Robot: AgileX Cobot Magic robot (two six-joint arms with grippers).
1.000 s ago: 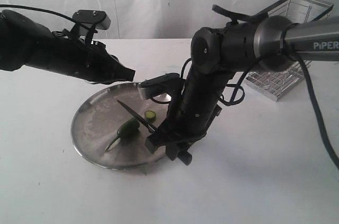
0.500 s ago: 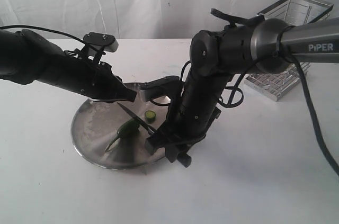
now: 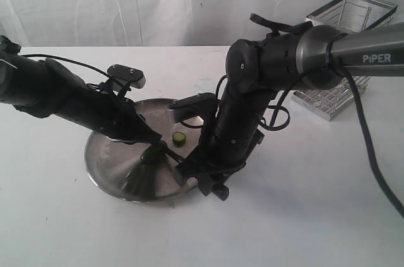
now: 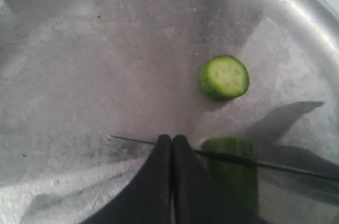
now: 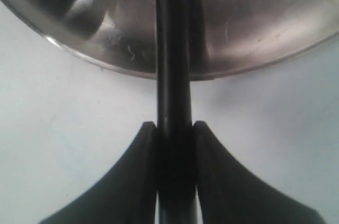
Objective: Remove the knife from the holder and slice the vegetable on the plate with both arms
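The right gripper is clamped on the black handle of the knife. The thin blade lies across the vegetable, near the middle of the plate. The left gripper is closed tight with nothing in it, tips down just beside the vegetable. A round slice lies nearby. The holder stands at the far right corner of the table.

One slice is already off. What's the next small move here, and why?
Probably press the knife straight down with the right pincer. The blade lies across the cucumber, one slice lies cut on the plate, and the shut left pincer sits right beside the cucumber, though contact isn't clear.
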